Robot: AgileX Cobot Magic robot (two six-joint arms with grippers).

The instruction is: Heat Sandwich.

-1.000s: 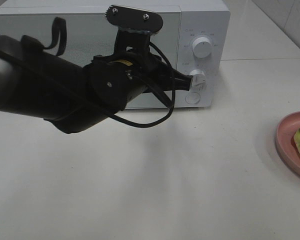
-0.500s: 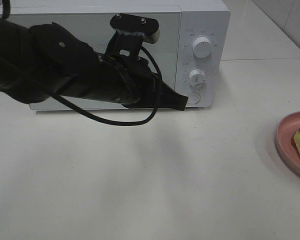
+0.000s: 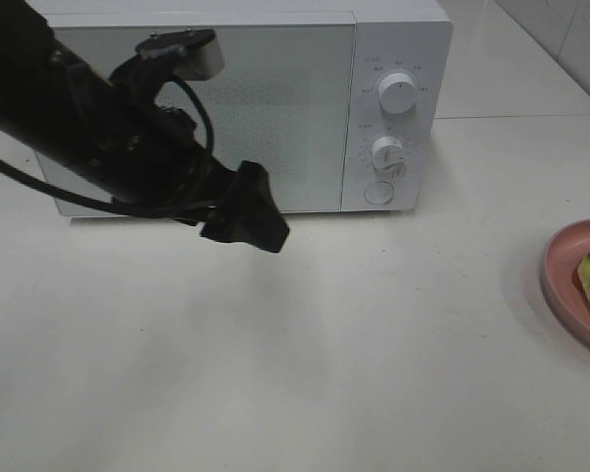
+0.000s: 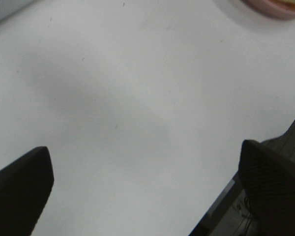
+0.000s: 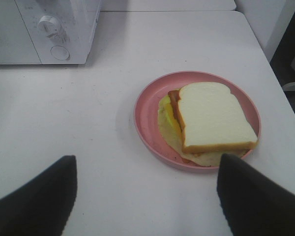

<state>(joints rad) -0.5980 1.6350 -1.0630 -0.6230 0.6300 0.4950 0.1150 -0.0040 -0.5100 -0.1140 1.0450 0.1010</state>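
So the counter point(image 3: 374, 344) is this big pale slab, mostly bare where I'm looking. Microwave point(image 3: 275, 98) sits at the back with its door shut, two knobs and a round button down its right panel.

The left arm is the big black thing crossing in front of the microwave door, and its left gripper point(image 3: 246, 211) hangs over bare counter, below the door and off to the side of the button. From its wrist view the two fingers are spread wide with nothing but counter between them.

Over on the right there's a pink plate point(image 5: 147, 118) with the sandwich point(image 5: 209, 123) lying flat on it, well apart from the microwave. The right gripper point(image 5: 146, 196) hovers just short of the plate, fingers wide apart too, holding nothing.

The sandwich looks like a squishy toy to me: thick, light, foamy bread, with lettuce and meat layers poking out one side. I'd guess the layers could slide or splay if you pinch just the top slice. Better to squeeze it across the full stack at the crust edges, or honestly just grab the plate rim and move the whole lot.
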